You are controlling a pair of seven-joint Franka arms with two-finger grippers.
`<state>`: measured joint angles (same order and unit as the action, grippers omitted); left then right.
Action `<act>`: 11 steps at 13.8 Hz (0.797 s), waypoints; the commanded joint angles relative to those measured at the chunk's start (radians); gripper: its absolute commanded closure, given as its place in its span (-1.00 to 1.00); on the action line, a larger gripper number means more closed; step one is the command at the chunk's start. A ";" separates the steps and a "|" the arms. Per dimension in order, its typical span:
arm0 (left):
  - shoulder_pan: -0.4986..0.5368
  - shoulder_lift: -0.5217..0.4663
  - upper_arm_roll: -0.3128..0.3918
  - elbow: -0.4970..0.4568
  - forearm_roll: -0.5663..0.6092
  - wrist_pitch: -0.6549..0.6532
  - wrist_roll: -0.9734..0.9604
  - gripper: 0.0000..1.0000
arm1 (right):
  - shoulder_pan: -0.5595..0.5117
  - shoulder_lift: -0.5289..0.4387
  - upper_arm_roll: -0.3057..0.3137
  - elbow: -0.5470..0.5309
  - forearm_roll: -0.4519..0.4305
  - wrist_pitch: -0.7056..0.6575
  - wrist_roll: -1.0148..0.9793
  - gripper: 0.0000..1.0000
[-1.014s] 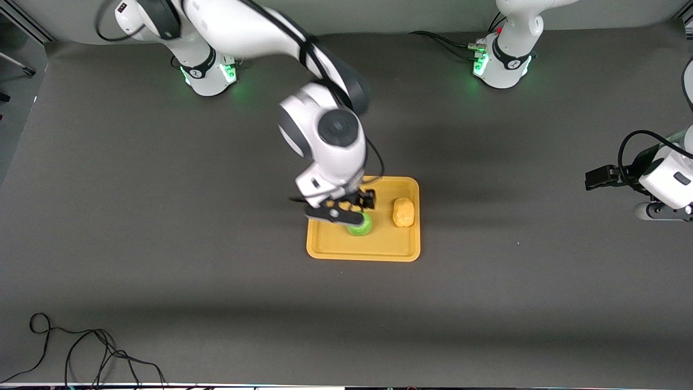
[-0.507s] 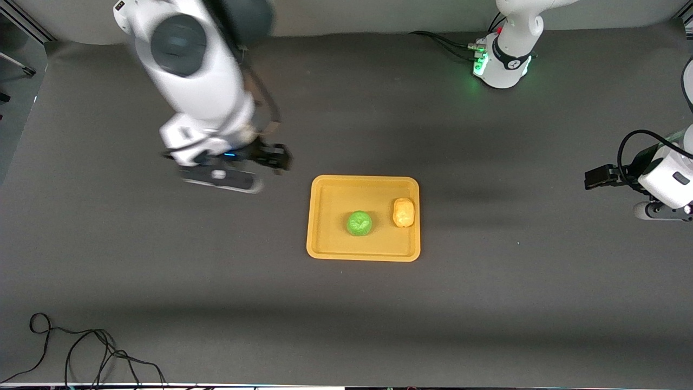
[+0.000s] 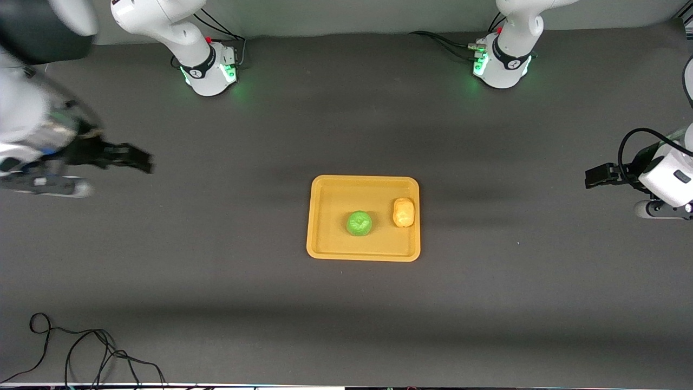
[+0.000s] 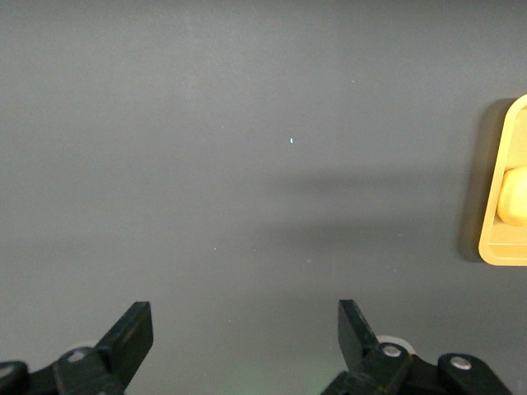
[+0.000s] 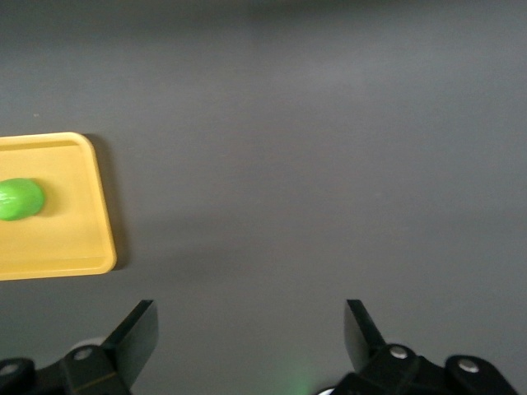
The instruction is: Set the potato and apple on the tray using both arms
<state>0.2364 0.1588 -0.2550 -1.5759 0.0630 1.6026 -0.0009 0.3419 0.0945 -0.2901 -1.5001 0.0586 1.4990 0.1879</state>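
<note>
The orange-yellow tray (image 3: pixel 330 238) lies in the middle of the table. The green apple (image 3: pixel 359 223) and the yellow-tan potato (image 3: pixel 403 212) both rest on it, side by side and apart, the potato toward the left arm's end. My right gripper (image 3: pixel 138 158) is open and empty, in the air over bare table toward the right arm's end. Its wrist view (image 5: pixel 249 317) shows the tray (image 5: pixel 66 239) and the apple (image 5: pixel 18 199). My left gripper (image 3: pixel 593 177) is open and empty over the left arm's end of the table. Its wrist view (image 4: pixel 244 317) shows the tray's rim (image 4: pixel 494 247) and the potato (image 4: pixel 515 195).
A loose black cable (image 3: pixel 81 352) lies at the table's edge nearest the front camera, toward the right arm's end. The two arm bases (image 3: pixel 208 70) (image 3: pixel 501 62) stand along the edge farthest from the front camera. Dark mat surrounds the tray.
My right gripper has let go of the apple on the tray and swung away, up and toward the right arm's end of the table. The left arm has not moved.
</note>
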 commanded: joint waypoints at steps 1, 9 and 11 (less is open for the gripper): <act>0.003 -0.018 -0.003 0.005 0.005 -0.026 0.015 -0.99 | -0.260 -0.065 0.203 -0.091 -0.025 0.047 -0.089 -1.00; 0.001 -0.018 -0.003 0.005 0.005 -0.018 0.013 -0.99 | -0.402 -0.056 0.289 -0.072 -0.077 0.057 -0.128 -1.00; 0.001 -0.018 -0.003 0.007 0.005 -0.018 0.013 -0.99 | -0.400 -0.049 0.290 -0.057 -0.077 0.056 -0.145 -1.00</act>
<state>0.2364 0.1566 -0.2552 -1.5740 0.0630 1.6013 -0.0004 -0.0542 0.0549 -0.0119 -1.5569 0.0064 1.5425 0.0724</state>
